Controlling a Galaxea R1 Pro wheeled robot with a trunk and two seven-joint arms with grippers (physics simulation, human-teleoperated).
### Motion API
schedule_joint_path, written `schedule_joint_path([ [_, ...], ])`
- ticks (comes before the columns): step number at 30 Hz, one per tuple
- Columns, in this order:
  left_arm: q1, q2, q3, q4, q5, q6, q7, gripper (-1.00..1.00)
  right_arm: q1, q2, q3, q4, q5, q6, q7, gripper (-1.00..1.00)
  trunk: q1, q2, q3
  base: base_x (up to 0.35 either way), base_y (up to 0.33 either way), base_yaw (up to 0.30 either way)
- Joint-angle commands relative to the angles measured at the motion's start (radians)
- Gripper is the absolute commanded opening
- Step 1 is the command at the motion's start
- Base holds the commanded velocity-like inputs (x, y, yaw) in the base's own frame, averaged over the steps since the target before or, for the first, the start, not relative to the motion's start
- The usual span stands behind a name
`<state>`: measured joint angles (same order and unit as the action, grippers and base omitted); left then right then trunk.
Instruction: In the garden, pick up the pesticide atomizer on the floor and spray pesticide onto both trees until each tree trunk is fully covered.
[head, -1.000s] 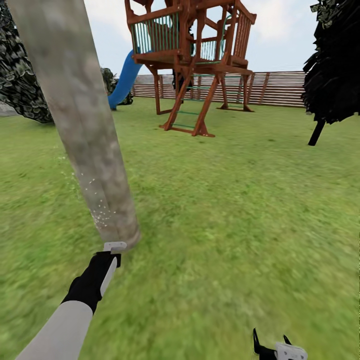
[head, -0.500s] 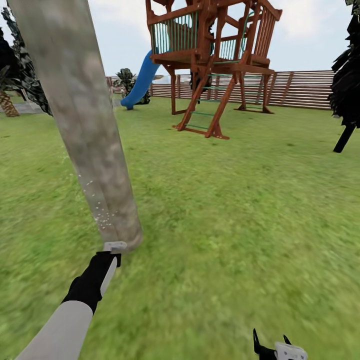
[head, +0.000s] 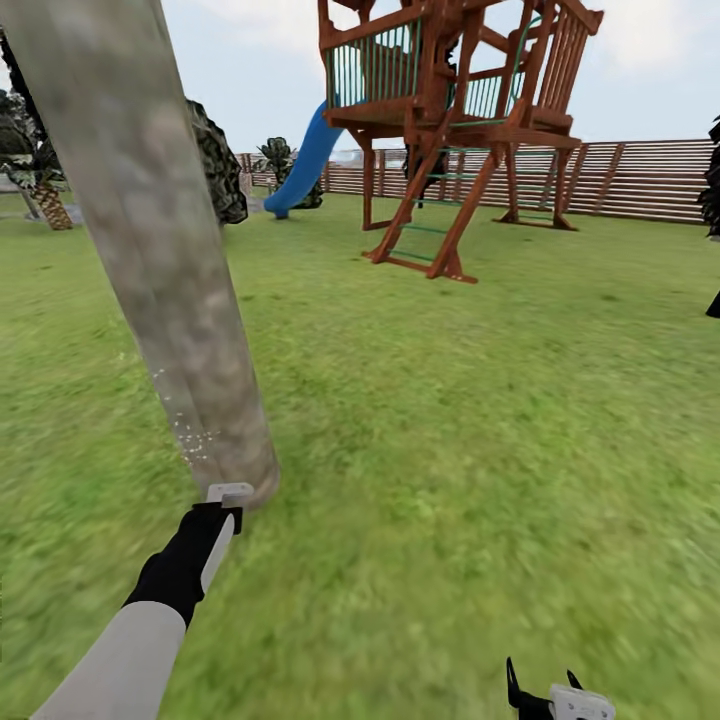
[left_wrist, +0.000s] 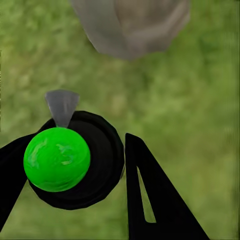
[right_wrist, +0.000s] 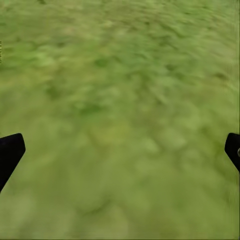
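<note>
We're pinching the black pesticide atomizer with its glossy green ball top in our left gripper, its grey nozzle aimed at the base of the thick pale grey-beige tree trunk so the whitish specks of pesticide are landing low on the bark. Our right gripper is hanging spread and idle over the blurry green grass lawn.

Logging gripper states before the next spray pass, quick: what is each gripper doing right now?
Left gripper: shut on the pesticide atomizer, nozzle toward the tree trunk.
Right gripper: open, holding nothing, above the grass.
</note>
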<state>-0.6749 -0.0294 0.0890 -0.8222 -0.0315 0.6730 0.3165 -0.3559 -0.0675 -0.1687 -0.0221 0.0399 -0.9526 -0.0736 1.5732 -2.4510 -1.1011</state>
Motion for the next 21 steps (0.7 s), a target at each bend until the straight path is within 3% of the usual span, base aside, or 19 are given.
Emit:
schedule_joint_path([
  [1, 0.000, 0.000, 0.000, 0.000, 0.000, 0.000, 0.000, -1.00, 0.000, 0.000, 0.000, 0.000, 0.000, 0.000, 0.000, 1.00, 0.000, 0.000, 0.000, 0.168, -0.256, 0.270],
  [7, 0.000, 0.000, 0.001, 0.000, 0.001, -0.005, 0.000, -1.00, 0.000, 0.000, 0.000, 0.000, 0.000, 0.000, 0.000, 1.00, 0.000, 0.000, 0.000, 0.154, -0.257, 0.276],
  [14, 0.008, 0.002, 0.004, -0.012, 0.004, -0.009, 0.000, -1.00, 0.000, 0.000, 0.000, 0.000, 0.000, 0.000, 0.000, 1.00, 0.000, 0.000, 0.000, 0.014, -0.245, 0.273],
  [21, 0.006, 0.009, -0.004, -0.007, 0.006, -0.066, -0.015, -1.00, 0.000, -0.002, 0.000, -0.001, 0.000, 0.001, 0.001, 1.00, 0.000, 0.000, 0.000, 0.000, -0.010, 0.031],
])
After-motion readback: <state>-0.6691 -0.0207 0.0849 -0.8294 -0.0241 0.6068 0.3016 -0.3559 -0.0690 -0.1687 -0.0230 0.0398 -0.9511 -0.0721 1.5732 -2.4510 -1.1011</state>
